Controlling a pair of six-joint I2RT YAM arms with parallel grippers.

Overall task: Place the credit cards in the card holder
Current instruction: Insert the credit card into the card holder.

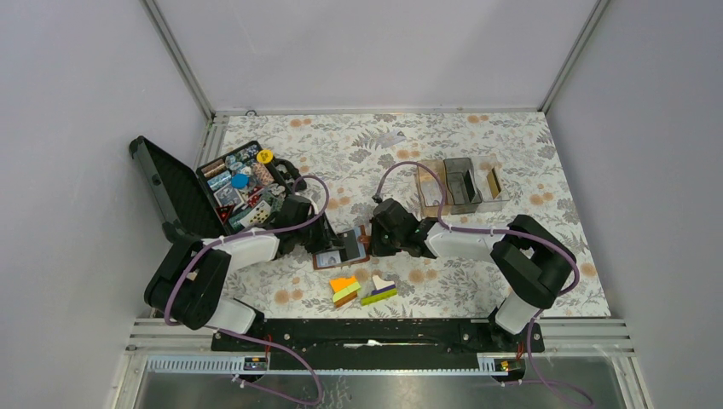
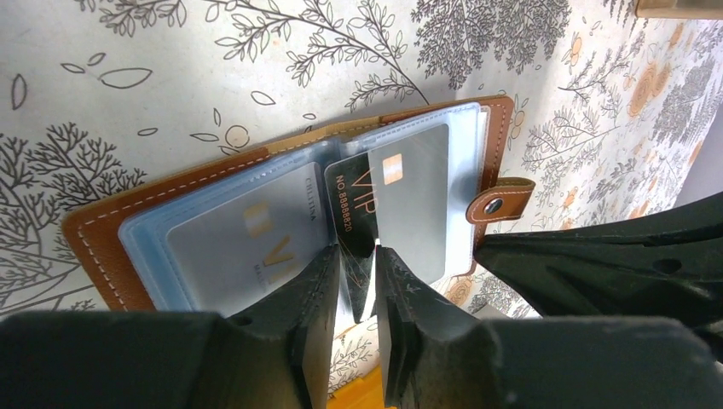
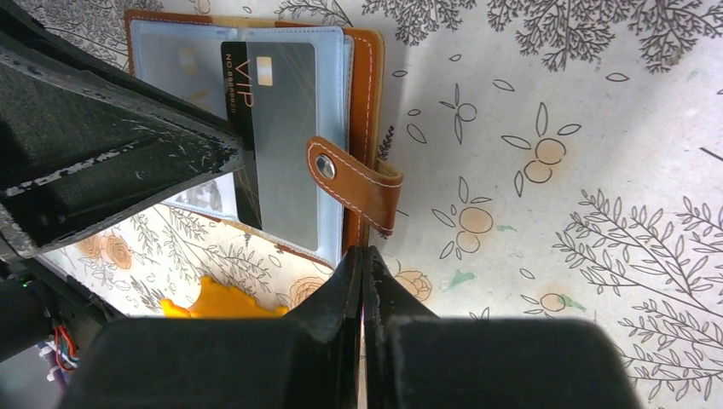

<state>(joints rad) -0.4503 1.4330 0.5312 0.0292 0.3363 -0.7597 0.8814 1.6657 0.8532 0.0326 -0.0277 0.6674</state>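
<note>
the card holder [image 1: 348,246] lies open and flat on the bench [image 1: 529,145], close to the middle of its near edge, clear sleeves facing up, between the 2 claws. the left gripper [image 2: 362,285] has its jaws a little apart, tips over the dark end of a card [image 2: 356,213] marked vip. the rest of that card is grey, and it sits in the sleeve of the page that carries the snap tab [image 3: 354,179]. a second grey card [image 2: 247,239] sits in the sleeve of the other page. the right gripper [image 3: 364,281] has its jaws pressed fully together with nothing between them, tips at the holder's edge just beside the tab. whether they touch the leather i cannot tell. coloured blocks [image 1: 362,290] lie just nearer than the holder. an open black case [image 1: 213,192] stands at the left edge, and clear boxes [image 1: 460,183] stand toward the far right corner.
</note>
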